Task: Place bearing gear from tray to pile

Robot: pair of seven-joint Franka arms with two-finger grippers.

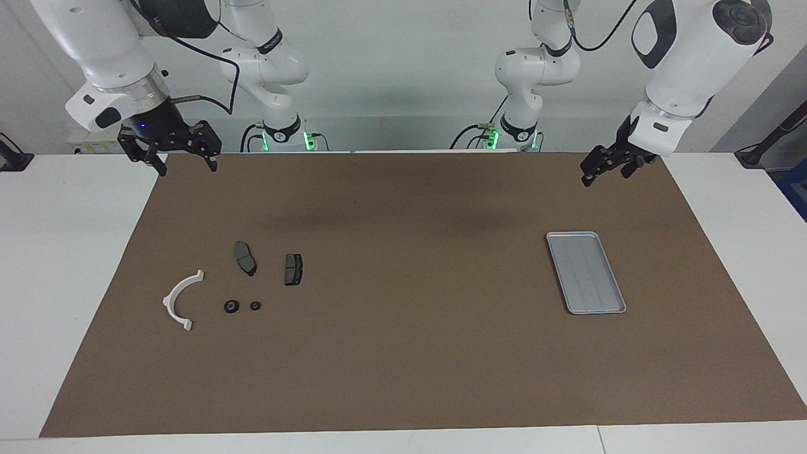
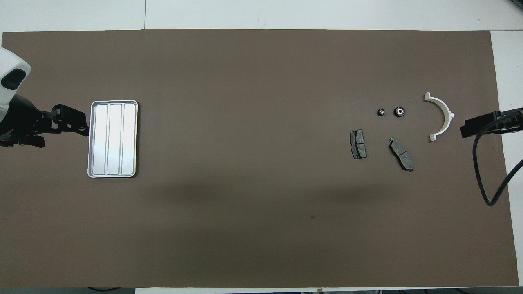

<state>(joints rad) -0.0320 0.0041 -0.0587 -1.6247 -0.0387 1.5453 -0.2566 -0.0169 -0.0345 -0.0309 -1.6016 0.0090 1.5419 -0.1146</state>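
reading the overhead view as a clock face, found the tray [image 2: 113, 139] lying flat on the brown mat [image 2: 261, 228] out at nine o'clock, long side running twelve to six, ridged floor catching the light. caught the left gripper [image 1: 602, 171] hanging raised over the mat at the left arm's end, clear of the tray, fingers apart and gripping nothing.

swung over to three o'clock and spotted the pile there, well apart from the tray. picked out two small black bearing gears side by side on the mat: the larger gear [image 2: 399, 111] and, at its nine o'clock, the smaller gear [image 2: 381, 112], near each other but not touching. placed the white bracket [image 2: 448, 113] at three o'clock of the larger gear, curved like a half ring and opening toward nine. noted the first brake pad [image 2: 358, 144] at about seven o'clock of the smaller gear, and the second brake pad [image 2: 401, 154] at six o'clock of the larger gear, lying tilted; both nearer to the robots than the gears, apart from each other.

tracked the right gripper [image 1: 184, 165] up in the air over the mat's edge at the right arm's end, fingers spread wide, holding nothing, with a black cable [image 2: 482, 171] looping below it.
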